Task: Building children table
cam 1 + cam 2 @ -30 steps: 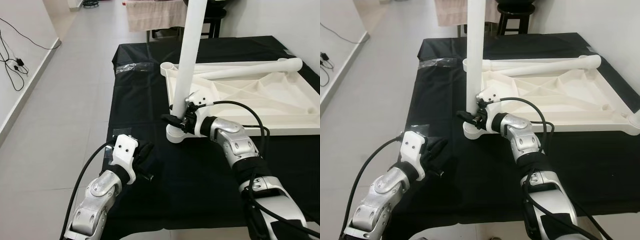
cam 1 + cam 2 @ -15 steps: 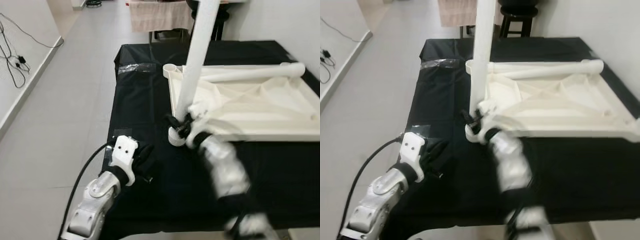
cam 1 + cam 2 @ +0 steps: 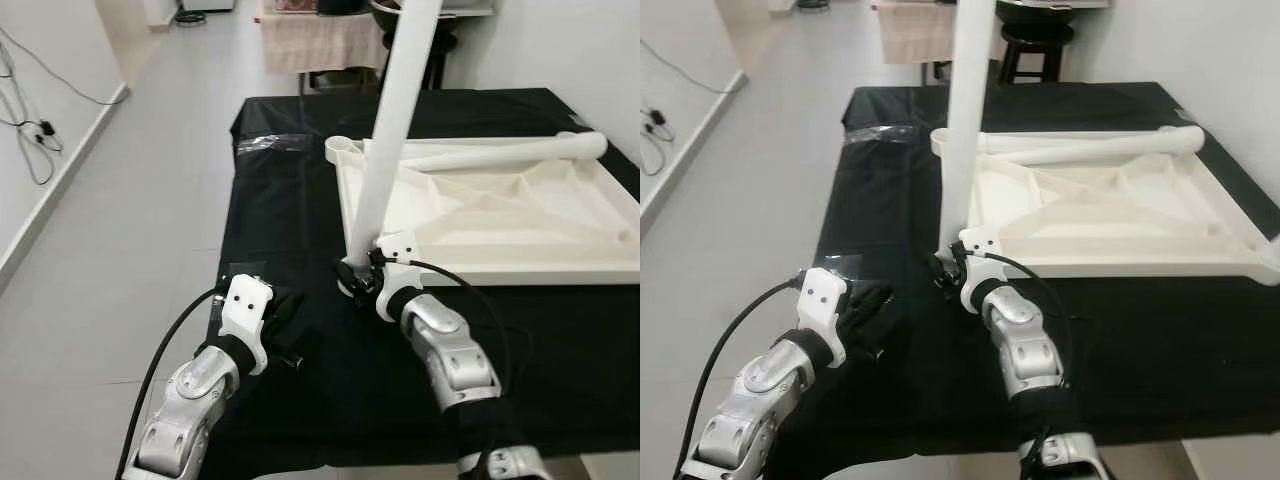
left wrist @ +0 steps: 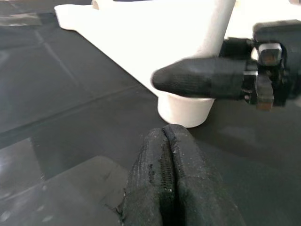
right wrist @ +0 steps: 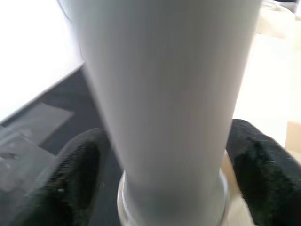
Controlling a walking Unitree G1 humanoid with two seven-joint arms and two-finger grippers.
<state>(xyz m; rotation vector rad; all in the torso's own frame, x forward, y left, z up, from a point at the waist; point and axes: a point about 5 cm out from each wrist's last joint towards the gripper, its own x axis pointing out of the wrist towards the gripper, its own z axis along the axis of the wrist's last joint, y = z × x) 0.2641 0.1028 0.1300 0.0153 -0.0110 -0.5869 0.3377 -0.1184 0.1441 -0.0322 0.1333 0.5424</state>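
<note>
- At the left of the scene, the left gripper (image 3: 285, 318) rests low on the black cloth (image 3: 270, 220) near the table's front left corner, its two black fingers (image 4: 162, 188) pressed together with nothing between them.
- Just beyond it on the cloth lie patches of clear tape (image 3: 268, 142), one near the gripper and one farther back.
- Toward the middle, a white table leg (image 3: 392, 130) stands upright, a little tilted, with its foot seated in the round corner socket (image 4: 184, 109) of the upturned white tabletop (image 3: 500, 215).
- The right gripper (image 3: 358, 278) sits at the base of that leg, just above the socket; in the right wrist view its fingers (image 5: 75, 174) stand spread on either side of the leg, close against it, though whether they press on it I cannot tell.
- Farther right, the tabletop lies underside up on the cloth, its ribs showing.
- Along its far edge a second leg (image 3: 500, 152) lies flat, pointing toward the right.
- Behind the table stand a stool (image 3: 1032, 40) and a draped beige cloth (image 3: 315, 40).
</note>
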